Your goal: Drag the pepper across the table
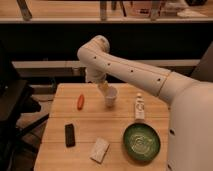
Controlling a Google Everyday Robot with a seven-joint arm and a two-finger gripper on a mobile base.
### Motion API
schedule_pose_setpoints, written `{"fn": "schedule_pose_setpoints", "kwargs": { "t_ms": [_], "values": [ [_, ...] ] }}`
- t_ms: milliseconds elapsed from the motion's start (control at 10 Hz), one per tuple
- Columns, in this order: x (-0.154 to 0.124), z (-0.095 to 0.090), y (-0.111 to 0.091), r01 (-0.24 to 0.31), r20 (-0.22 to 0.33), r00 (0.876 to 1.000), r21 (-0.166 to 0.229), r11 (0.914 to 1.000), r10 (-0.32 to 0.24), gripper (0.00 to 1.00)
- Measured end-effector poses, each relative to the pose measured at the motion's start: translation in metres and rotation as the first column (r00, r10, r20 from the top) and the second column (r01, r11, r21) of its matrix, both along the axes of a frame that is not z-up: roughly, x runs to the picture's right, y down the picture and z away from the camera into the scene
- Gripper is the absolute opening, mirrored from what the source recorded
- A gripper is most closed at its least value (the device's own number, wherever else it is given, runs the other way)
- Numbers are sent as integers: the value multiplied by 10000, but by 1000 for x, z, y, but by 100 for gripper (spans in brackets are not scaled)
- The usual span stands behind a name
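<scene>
My claw [109,98] hung open, empty, near the pepper [80,101]. The table's [56,150] front edge was cut off from me.

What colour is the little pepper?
Red-orange, in the camera view; the small slender pepper lies picture-left of the pale gripper.

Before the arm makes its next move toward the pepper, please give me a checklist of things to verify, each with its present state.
1. Pepper lies on the table, unobstructed: ok.
2. Pincer open, holding nothing: ok.
3. Pincer in contact with pepper: not ok; it hangs apart, between pepper and white tube.
4. Gap between pincer and pepper free of objects: ok.
5. Black remote and green bowl lie apart from pepper: ok.
</scene>
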State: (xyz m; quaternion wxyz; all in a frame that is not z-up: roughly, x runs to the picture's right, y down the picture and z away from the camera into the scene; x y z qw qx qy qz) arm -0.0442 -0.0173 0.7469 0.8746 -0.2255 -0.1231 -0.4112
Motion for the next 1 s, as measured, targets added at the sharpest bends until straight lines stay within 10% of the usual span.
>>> {"fn": "schedule_pose_setpoints", "kwargs": {
  "t_ms": [1000],
  "values": [
    [-28, 24, 8, 160, 758, 9970, -322, 9994, -135, 80]
  ]
}}
